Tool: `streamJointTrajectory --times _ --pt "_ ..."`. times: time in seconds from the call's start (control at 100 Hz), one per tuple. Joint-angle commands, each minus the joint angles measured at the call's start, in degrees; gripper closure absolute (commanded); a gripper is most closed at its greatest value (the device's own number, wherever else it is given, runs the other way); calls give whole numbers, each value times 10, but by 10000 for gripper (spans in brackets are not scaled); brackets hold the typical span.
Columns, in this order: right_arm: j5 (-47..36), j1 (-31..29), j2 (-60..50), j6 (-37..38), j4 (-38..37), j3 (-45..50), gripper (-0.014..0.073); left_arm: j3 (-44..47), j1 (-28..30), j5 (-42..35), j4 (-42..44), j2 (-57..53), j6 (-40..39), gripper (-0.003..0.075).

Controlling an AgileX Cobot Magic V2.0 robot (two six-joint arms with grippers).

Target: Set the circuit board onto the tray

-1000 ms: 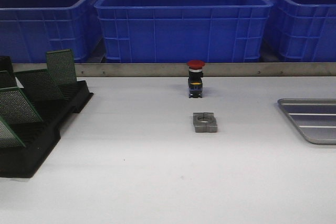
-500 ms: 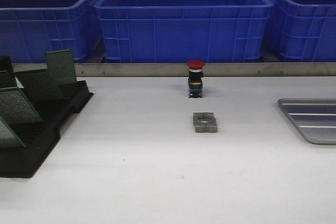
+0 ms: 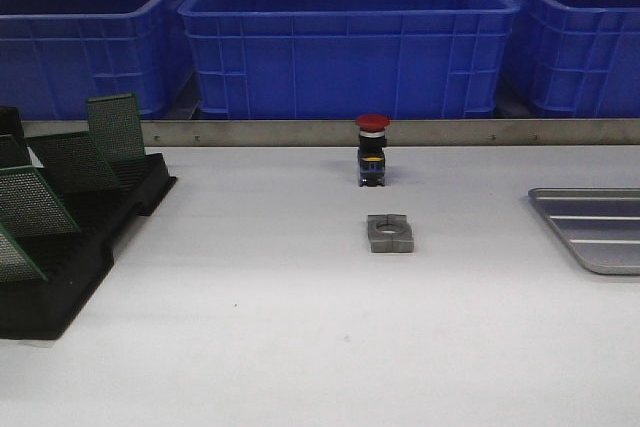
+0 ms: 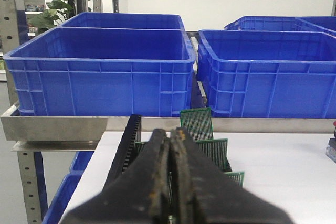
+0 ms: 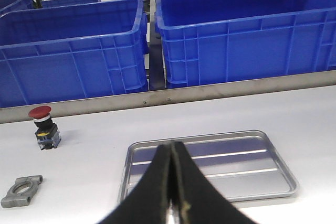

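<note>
Step in hand: judged from the frames, the reach for a circuit board; none is lifted yet and the tray [image 3: 598, 227] lies bare
Left gripper [image 4: 170, 136]: fingers pressed together with nothing between them, hovering just short of the black slotted rack [image 3: 75, 247], with the boards straight ahead of it
Right gripper [image 5: 171, 148]: likewise clenched on nothing, poised above the tray's near rim
How to do it well: part the left fingers first, since they cannot take a board as they stand; pick one board, probably the nearest reachable one, pinch its bare top edge, and draw it out along its own lean so it does not drag its neighbours
Risk: the boards stand close and tilted, so a sideways pull could topple the row
Circuit boards [image 3: 30, 202]: thin green perforated panels with a fine dot grid, several leaning in the rack's slots; the tallest [image 3: 116, 128] sits at the far end
Where they are: at about 9 o'clock on the white table [image 3: 300, 327] in the front view
Tray: silver-grey, shallow, raised rim, rounded corners, ribbed floor; at about 3 o'clock, partly cut off by the frame edge, well apart from the rack
Between them: a red-capped push button [image 3: 372, 150] and a grey metal block with a round hole [image 3: 390, 233], both on the carry path
Backdrop: blue plastic crates [image 3: 345, 37] behind a metal rail
</note>
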Motion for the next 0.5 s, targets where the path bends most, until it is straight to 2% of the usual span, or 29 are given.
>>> streamJointTrajectory --times 0.0,0.11,0.26,0.49 --pt "-40 2 -17 -2 -5 -7 655 -16 2 -15 -3 -17 -6 741" --pt "-40 2 -17 -2 -5 -7 655 -57 2 5 2 -10 -6 741" --pt "-40 2 -17 -2 -5 -7 655 -129 2 119 2 31 -6 741" --pt "-40 2 -17 -2 -5 -7 655 -213 2 220 2 143 -6 740"
